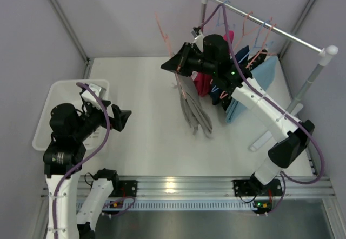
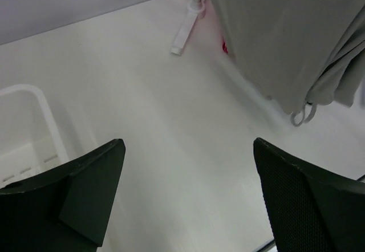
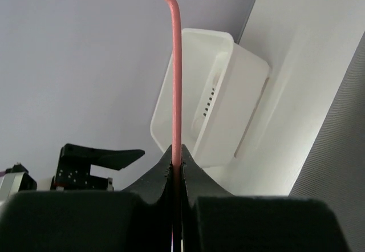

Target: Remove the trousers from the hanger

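White table (image 1: 151,147), pale lilac walls.

Top view:
- White bin (image 1: 44,114) sits at the left edge.
- Clothes rail (image 1: 270,29) stands back right. Light blue trousers (image 1: 257,82) hang on it, next to a red garment (image 1: 203,82) and a dark garment (image 1: 240,58).
- Right gripper (image 1: 172,65) is out left of the rail, pinched on a pink hanger (image 1: 162,32).
- Grey trousers (image 1: 195,112) hang from that hanger, off the rail, over mid-table. Can't tell if the hem touches the table.
- Left gripper (image 1: 123,119) is high, just beside the bin, spread wide with nothing in it, well apart from both pairs.

Left wrist view:
- Both fingers (image 2: 91,189) stand far apart with only bare table between them.
- Grey trousers fill the upper right, and a white drawstring loop (image 2: 299,115) dangles at their lower edge.
- Bin rim is at the left, and the rail foot (image 2: 185,32) is at the top.

Right wrist view:
- Jaws are fully closed on the hanger's thin pink neck, which runs straight up and curves at the top edge.
- The bin is beyond it against the wall.
- Grey cloth runs along the right edge.
- The left gripper shows lower left, blurred.
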You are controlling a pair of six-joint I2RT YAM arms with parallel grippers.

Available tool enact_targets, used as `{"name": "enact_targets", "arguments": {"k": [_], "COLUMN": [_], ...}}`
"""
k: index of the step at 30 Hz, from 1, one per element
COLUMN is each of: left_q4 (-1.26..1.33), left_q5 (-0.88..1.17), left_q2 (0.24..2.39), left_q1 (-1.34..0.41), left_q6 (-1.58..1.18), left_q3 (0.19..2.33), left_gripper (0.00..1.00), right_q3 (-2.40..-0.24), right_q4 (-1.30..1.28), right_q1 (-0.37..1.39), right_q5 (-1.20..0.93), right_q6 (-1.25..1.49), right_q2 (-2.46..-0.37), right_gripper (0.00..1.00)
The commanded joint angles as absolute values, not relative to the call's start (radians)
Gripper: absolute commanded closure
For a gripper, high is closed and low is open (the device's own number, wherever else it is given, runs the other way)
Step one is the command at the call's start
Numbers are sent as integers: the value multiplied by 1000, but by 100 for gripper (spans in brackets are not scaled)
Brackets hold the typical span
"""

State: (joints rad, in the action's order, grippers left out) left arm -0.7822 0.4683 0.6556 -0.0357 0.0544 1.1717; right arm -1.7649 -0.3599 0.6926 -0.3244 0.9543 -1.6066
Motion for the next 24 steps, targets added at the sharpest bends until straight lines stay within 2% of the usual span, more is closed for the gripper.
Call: {"name": "enact_targets", "arguments": {"k": [1, 6, 9, 17, 24], "left_q4": [-520, -199, -146, -153, -117], "left_q5": [566, 725, 768, 620, 473], "left_q2": [634, 647, 696, 796, 828], "left_q1": [-40, -41, -63, -308, -405], "left_q6": [-43, -202, -193, -28, 71], "left_q3": [1108, 977, 968, 969, 945], "left_gripper": [1, 1, 2, 2, 1], "right_q3": [-1916, -2008, -2026, -2080, -2089], "right_q4": [-305, -273, -249, -232, -229], "right_q1": [735, 770, 791, 815, 815], "right_q5": [-288, -284, -291, -307, -321], "right_q6": [989, 991, 983, 992, 994], "right_q2": [-1641, -1707, -1730, -1790, -1793], "right_gripper": [100, 100, 100, 100, 100]}}
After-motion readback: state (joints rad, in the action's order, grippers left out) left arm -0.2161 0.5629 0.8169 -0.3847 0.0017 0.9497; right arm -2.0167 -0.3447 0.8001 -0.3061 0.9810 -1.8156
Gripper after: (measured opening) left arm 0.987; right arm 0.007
